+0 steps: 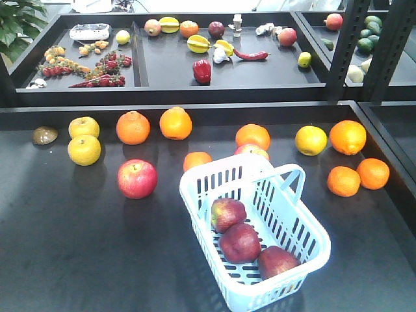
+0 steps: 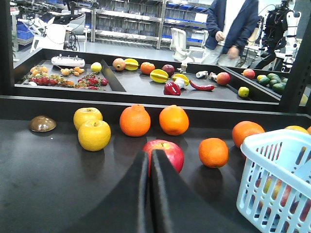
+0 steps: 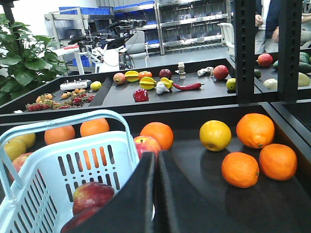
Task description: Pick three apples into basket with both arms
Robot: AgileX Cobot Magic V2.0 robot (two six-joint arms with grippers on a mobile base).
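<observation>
No readable text, labels, brands or numbers are showing in any of the three views. The basket, the fruit and the black table are all showing plain, unmarked surfaces. The blue bins on the background shelving are sitting too far beyond the jaws for any markings to resolve.
</observation>
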